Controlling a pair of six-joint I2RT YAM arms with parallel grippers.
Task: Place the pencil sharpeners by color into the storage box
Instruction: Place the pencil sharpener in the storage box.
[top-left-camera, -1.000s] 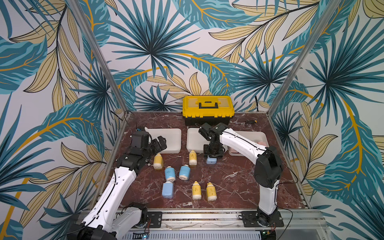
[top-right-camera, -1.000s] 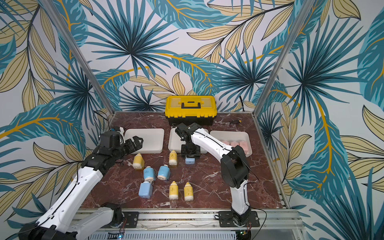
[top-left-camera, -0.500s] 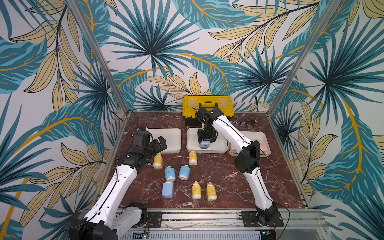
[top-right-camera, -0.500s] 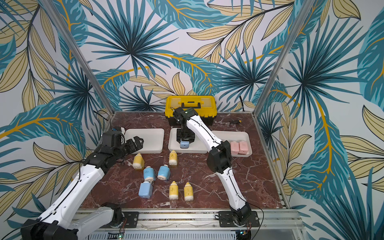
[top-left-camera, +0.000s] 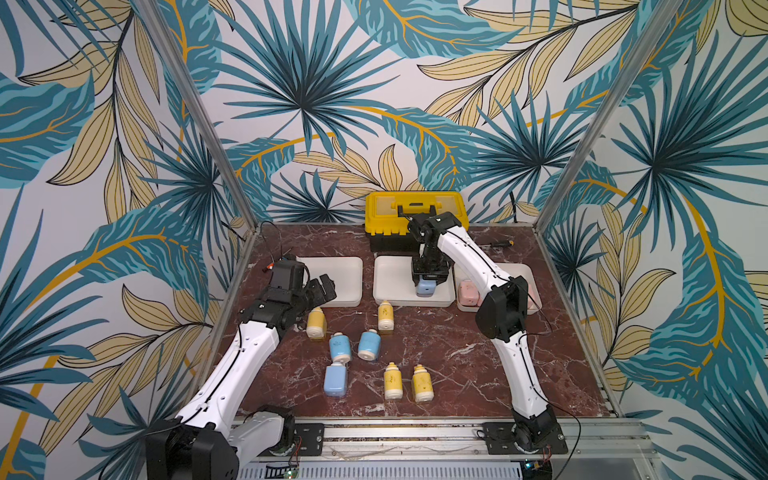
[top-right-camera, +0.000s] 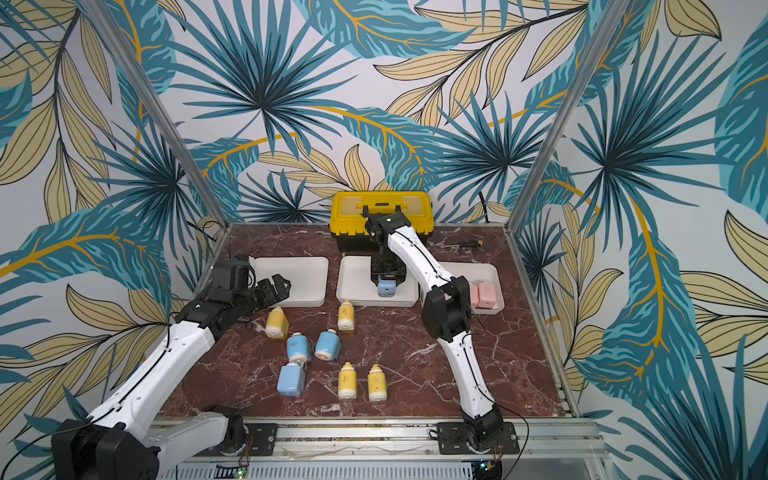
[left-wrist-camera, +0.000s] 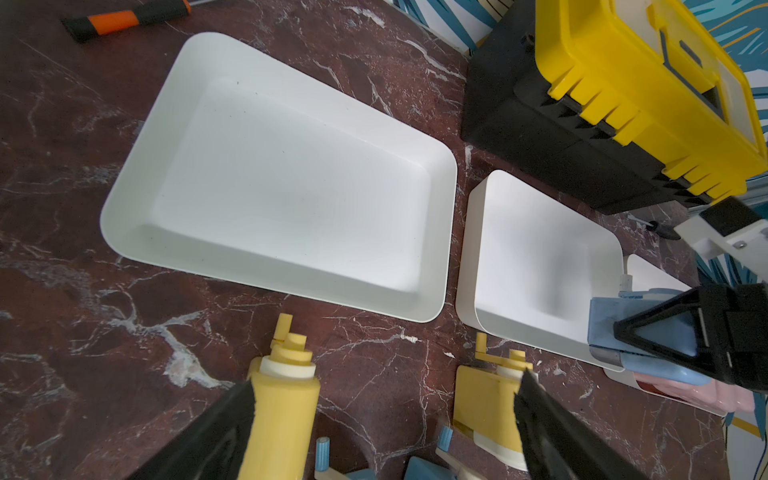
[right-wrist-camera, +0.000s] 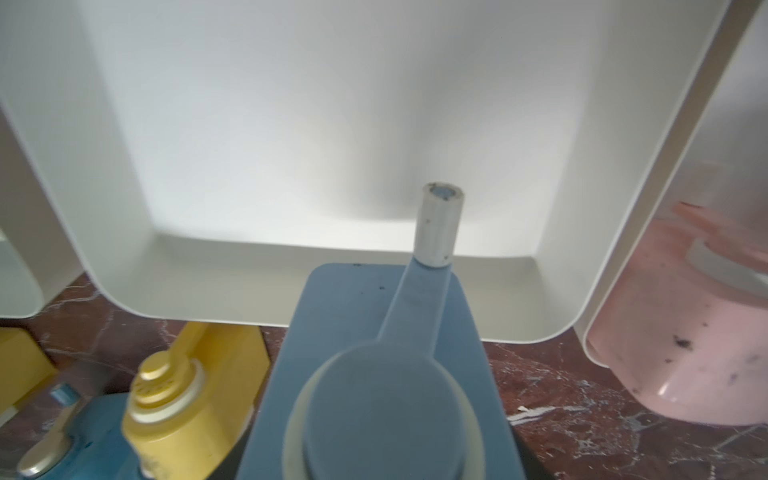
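Observation:
My right gripper (top-left-camera: 428, 277) is shut on a light blue pencil sharpener (top-left-camera: 426, 287) and holds it low over the front right part of the middle white tray (top-left-camera: 388, 286) of the storage box. In the right wrist view the blue sharpener (right-wrist-camera: 382, 374) fills the foreground above that tray (right-wrist-camera: 291, 124). The left tray (top-left-camera: 332, 276) has nothing in it. Pink sharpeners (top-left-camera: 468, 291) lie in the right tray (top-left-camera: 524, 274). My left gripper (top-left-camera: 322, 289) stands open just above a yellow sharpener (top-left-camera: 316, 325), and holds nothing. Several yellow and blue sharpeners (top-left-camera: 369, 345) lie on the table.
A yellow-and-black toolbox (top-left-camera: 415, 212) stands against the back wall behind the trays. A screwdriver (top-left-camera: 498, 244) lies to its right. Metal frame posts (top-left-camera: 582, 137) bound the table's sides. The loose sharpeners are clustered in front of the left and middle trays.
My right gripper lifted the blue sharpener from the table in front of the middle tray and carried it back over that tray, then a little to the right. The left arm barely moved.

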